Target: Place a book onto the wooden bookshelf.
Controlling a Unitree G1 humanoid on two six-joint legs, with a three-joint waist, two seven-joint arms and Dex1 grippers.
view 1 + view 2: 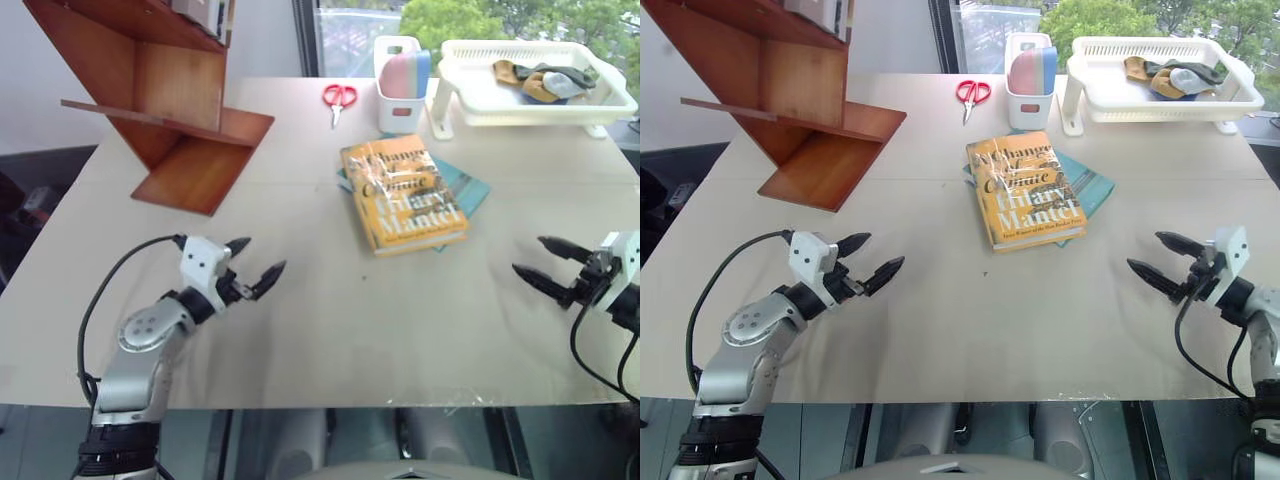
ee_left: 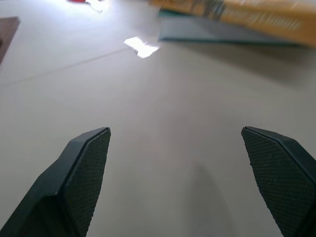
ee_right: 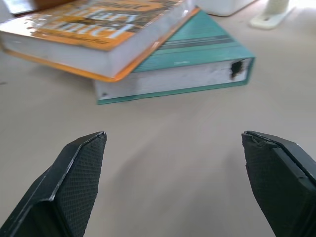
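Across the pale table, the left hand and right hand hover spread wide and empty, the yellow book atop a teal book between them at twelve o'clock, the wooden bookshelf at ten o'clock.

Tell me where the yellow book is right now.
In the head views, the yellow book lies flat mid-table, on top of a teal book, just in front of the white cup and scissors.
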